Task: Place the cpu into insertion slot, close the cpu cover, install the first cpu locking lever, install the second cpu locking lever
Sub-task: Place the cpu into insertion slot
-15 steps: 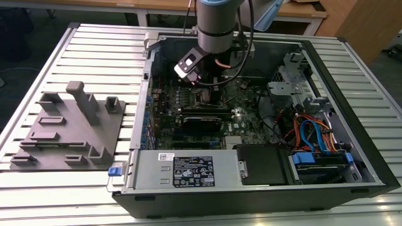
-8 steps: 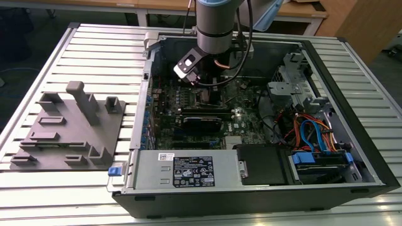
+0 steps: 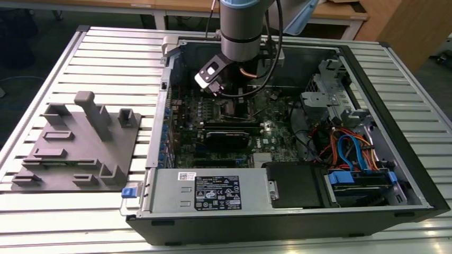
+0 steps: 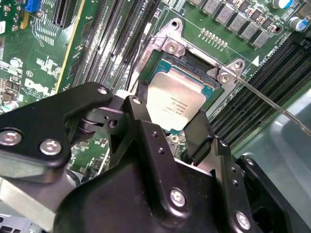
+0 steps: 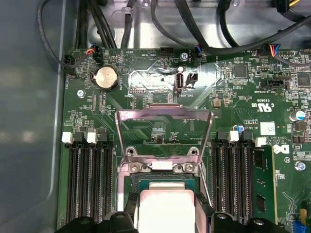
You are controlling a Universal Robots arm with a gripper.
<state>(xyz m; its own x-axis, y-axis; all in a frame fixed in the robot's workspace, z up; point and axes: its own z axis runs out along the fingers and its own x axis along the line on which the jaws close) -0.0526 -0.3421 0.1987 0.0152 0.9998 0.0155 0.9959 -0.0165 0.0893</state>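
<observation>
In both wrist views the cpu (image 4: 177, 99) (image 5: 165, 208), a pale silver square chip, sits between my gripper's (image 4: 170, 112) (image 5: 166, 213) black fingers (image 4: 138, 104), which are open at its two sides. It lies right over the insertion slot (image 4: 194, 60) (image 5: 163, 180), a black socket with a silvery rim; whether it rests in the slot I cannot tell. The cpu cover (image 5: 165, 115) stands tilted up and open behind the socket. A thin wire locking lever (image 4: 272, 104) sticks out from one socket corner. In the exterior view my gripper (image 3: 227, 95) reaches down into the open computer case.
Long black memory slots (image 5: 90, 179) flank the socket on both sides. A power supply box (image 3: 215, 193) with a black label lies at the case's front, blue and orange cables (image 3: 353, 151) to the exterior view's right. A grey fixture plate (image 3: 78, 148) lies on the table at the left.
</observation>
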